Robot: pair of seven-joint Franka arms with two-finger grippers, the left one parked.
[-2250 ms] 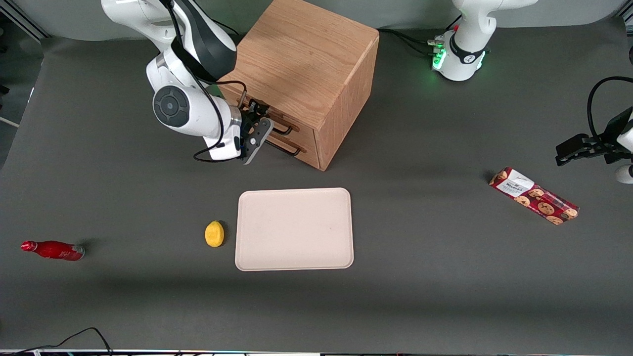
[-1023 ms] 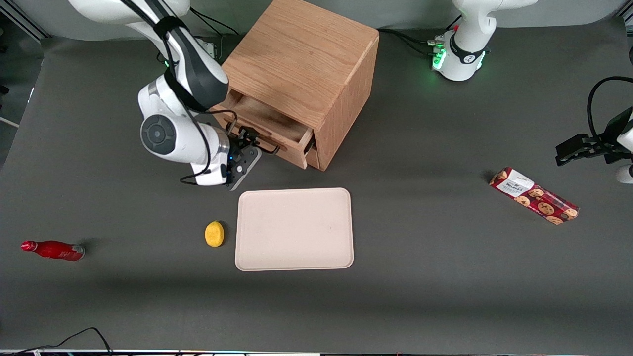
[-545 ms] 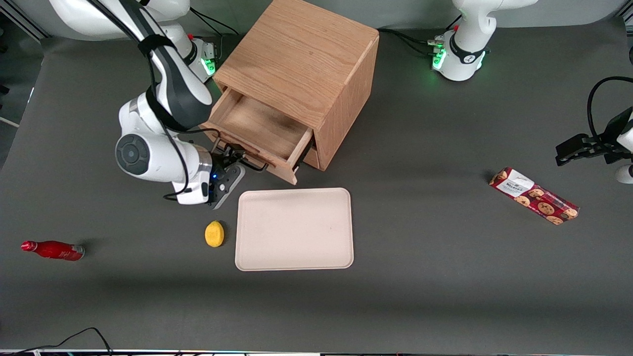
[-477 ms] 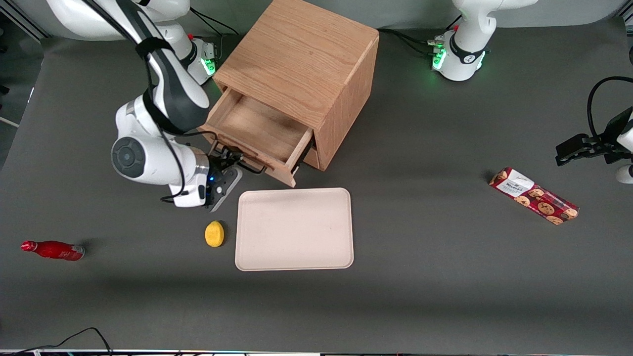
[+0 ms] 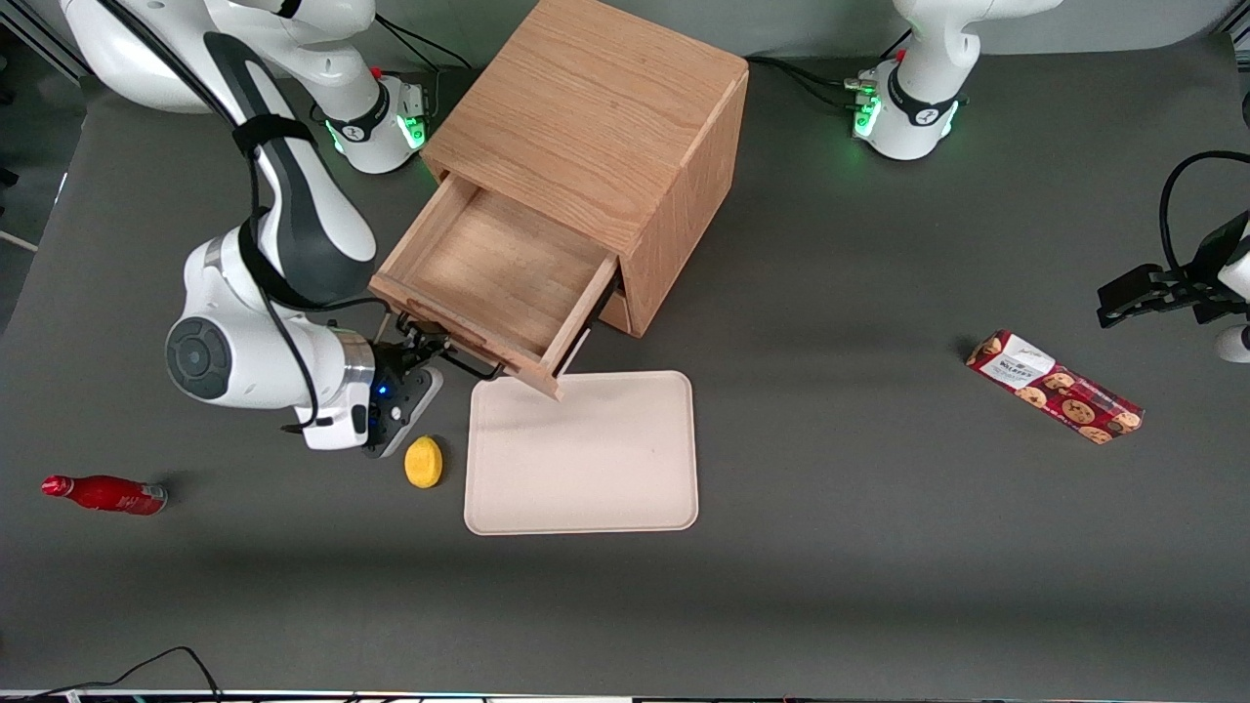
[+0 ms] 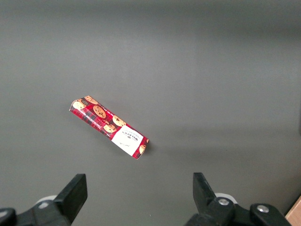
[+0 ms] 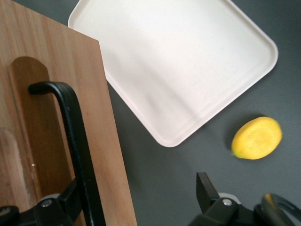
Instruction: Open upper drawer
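The upper drawer (image 5: 488,278) of the oak cabinet (image 5: 596,107) is pulled far out, and its shallow tray is empty. Its front corner overhangs the tray's edge. The black bar handle (image 5: 459,363) runs along the drawer front. My right gripper (image 5: 415,351) is at that handle, in front of the drawer. In the right wrist view the gripper (image 7: 138,188) is open, with its fingers wide apart. The handle (image 7: 75,127) lies between them, close against one finger (image 7: 70,195), on the drawer front (image 7: 51,94). The lower drawer is mostly hidden beneath the upper one.
A beige tray (image 5: 582,452) lies in front of the cabinet, nearer the front camera; it also shows in the right wrist view (image 7: 174,61). A yellow lemon (image 5: 423,462) sits beside it, just below my gripper. A red bottle (image 5: 103,494) lies toward the working arm's end. A cookie pack (image 5: 1055,387) lies toward the parked arm's end.
The upper drawer went from shut to far out. My gripper has moved with the handle toward the front camera and now sits close to the lemon.
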